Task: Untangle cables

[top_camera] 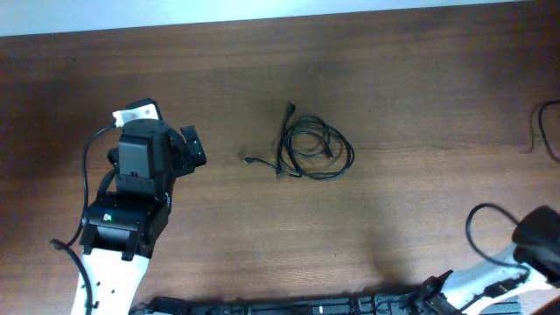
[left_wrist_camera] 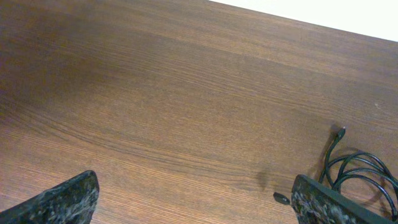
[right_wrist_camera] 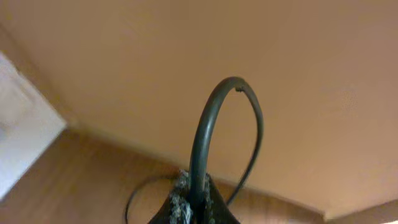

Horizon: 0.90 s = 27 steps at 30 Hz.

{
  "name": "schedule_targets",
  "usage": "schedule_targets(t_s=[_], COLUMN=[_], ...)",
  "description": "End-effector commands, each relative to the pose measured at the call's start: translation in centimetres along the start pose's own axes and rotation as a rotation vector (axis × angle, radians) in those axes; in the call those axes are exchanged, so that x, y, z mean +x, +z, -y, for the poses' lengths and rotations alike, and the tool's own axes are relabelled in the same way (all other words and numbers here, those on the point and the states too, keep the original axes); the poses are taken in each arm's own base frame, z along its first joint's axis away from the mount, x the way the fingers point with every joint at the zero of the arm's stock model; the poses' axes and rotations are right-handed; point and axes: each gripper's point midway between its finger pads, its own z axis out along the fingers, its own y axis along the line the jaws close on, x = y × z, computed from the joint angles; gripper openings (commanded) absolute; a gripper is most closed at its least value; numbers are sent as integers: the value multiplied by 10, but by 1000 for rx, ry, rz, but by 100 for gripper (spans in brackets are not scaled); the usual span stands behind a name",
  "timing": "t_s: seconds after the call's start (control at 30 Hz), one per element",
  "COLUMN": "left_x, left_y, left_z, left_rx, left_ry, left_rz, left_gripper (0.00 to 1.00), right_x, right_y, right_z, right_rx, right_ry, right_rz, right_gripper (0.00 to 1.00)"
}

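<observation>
The cables are thin black cords coiled in a loose loop at the middle of the wooden table, with one plug end trailing left. In the left wrist view the coil lies at the lower right, partly behind my right finger, and the plug end lies beside that finger. My left gripper is open and empty, left of the coil, its fingers wide apart above bare wood. My right gripper sits at the table's bottom right, far from the coil; its fingers are shut on a black cable that loops up from them.
Another black cord loops in at the table's right edge. A black rail runs along the front edge. The right wrist view shows a tan surface and the black cable held in my right gripper.
</observation>
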Motion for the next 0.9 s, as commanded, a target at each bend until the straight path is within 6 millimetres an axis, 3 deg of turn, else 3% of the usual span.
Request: schedule_targets(t_s=[0.0, 0.27, 0.3, 0.37, 0.43, 0.5, 0.57, 0.7, 0.8, 0.87], left_x=[-4, -4, -4, -4, -4, -4, -4, -4, -4, -4], left_y=[-3, -3, -3, -3, -3, -3, -3, -3, -3, -3], left_z=[-1, -1, -1, -1, -1, -1, -1, -1, -1, -1], left_rx=[5, 5, 5, 5, 5, 5, 5, 5, 5, 5], left_ry=[-17, -17, -17, -17, -17, -17, -17, -17, -17, -17], left_rz=[13, 13, 13, 13, 13, 13, 13, 13, 13, 13], left_gripper=[99, 99, 99, 99, 99, 99, 99, 99, 99, 99], right_x=[33, 122, 127, 143, 153, 158, 162, 177, 196, 209], right_y=[36, 108, 110, 115, 115, 112, 109, 89, 47, 26], right_z=[-18, -33, -34, -38, -42, -49, -59, -89, -134, -148], right_rx=[-71, -23, -25, -40, -60, -103, -162, -377, -692, -770], right_ry=[9, -92, -96, -107, -114, -110, -98, -123, -259, -347], right_rz=[-140, -435, -452, -512, -551, -575, -598, -685, -759, -791], right_gripper=[4, 4, 11, 47, 70, 92, 100, 99, 99, 99])
